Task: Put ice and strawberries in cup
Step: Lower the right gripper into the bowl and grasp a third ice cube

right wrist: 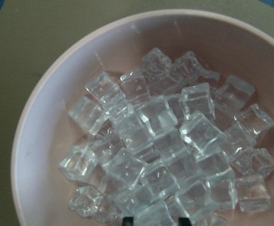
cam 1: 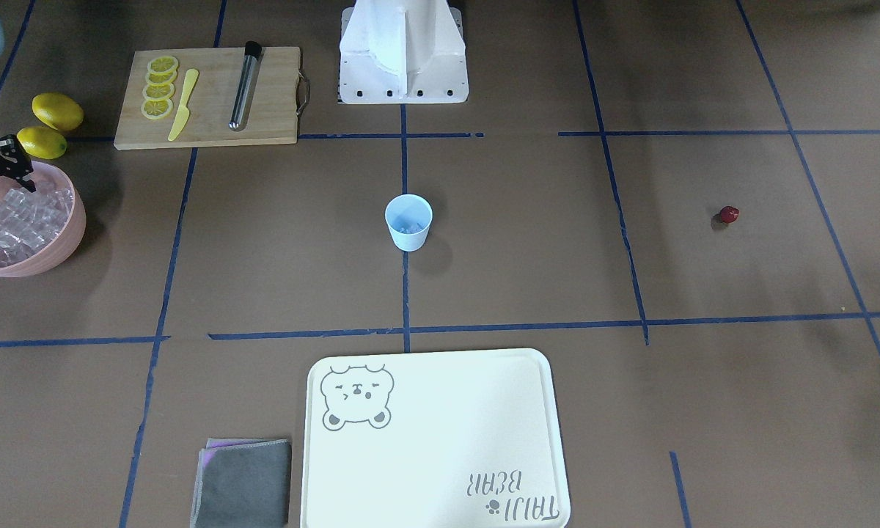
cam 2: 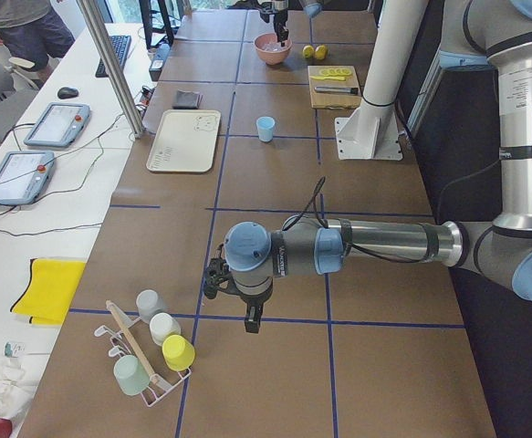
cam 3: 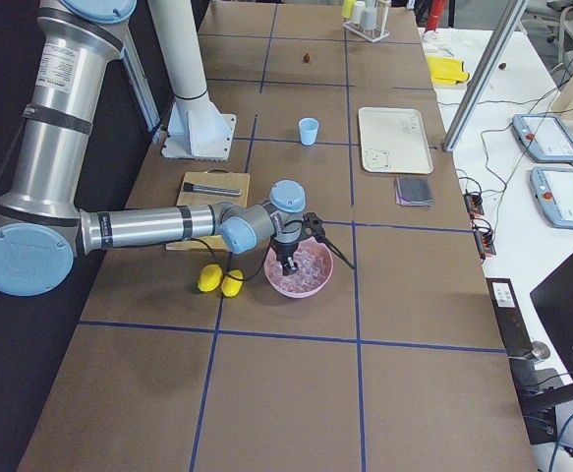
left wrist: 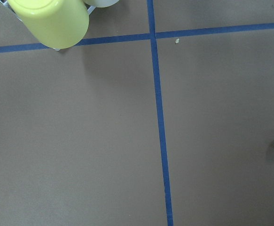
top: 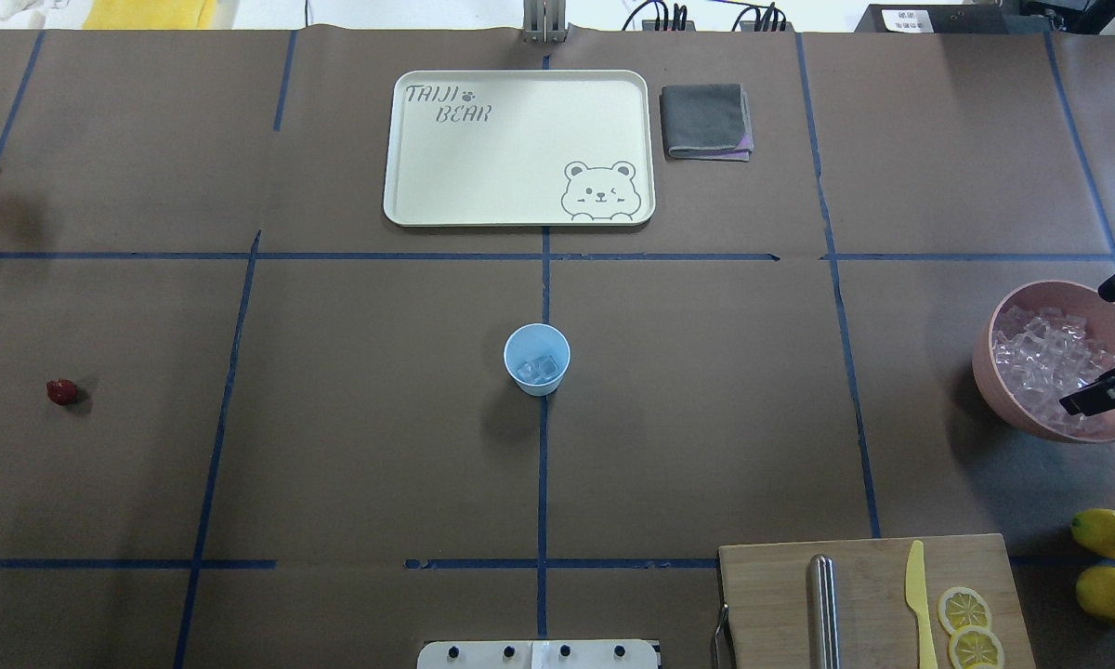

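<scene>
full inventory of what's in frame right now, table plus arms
cup: 1, pale blue, table centre, ice inside
ice: many, clear, mostly in pink bowl
pink bowl: 1, pink, robot's right end
strawberry: 1, dark red, robot's left side
tray: 1, cream, far side
cloth: 1, grey, beside tray
cutting board: 1, wood, near robot's right
lemon slices: 4, yellow, on board
knife: 1, yellow, on board
metal rod: 1, silver, on board
lemons: 2, yellow, beside bowl
rack cups: 4, mixed, left end
right gripper: open, over bowl
left gripper: near rack, state unclear
</scene>
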You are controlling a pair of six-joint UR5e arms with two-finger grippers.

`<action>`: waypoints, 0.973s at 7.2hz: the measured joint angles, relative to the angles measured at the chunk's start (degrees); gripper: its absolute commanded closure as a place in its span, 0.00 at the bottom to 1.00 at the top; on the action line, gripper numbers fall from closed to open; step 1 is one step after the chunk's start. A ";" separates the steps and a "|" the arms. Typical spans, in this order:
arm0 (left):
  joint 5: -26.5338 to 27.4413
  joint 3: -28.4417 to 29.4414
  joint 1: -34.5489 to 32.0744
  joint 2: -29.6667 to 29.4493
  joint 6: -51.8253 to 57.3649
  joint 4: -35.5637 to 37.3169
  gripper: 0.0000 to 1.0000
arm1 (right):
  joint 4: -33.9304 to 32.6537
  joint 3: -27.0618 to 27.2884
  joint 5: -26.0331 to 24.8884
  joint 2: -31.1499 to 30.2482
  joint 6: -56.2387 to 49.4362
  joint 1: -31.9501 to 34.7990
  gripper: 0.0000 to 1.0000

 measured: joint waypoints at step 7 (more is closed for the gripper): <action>-0.05 -0.03 0.00 0.00 0.00 0.00 0.00 | -6.03 7.52 0.53 0.56 2.15 2.75 1.00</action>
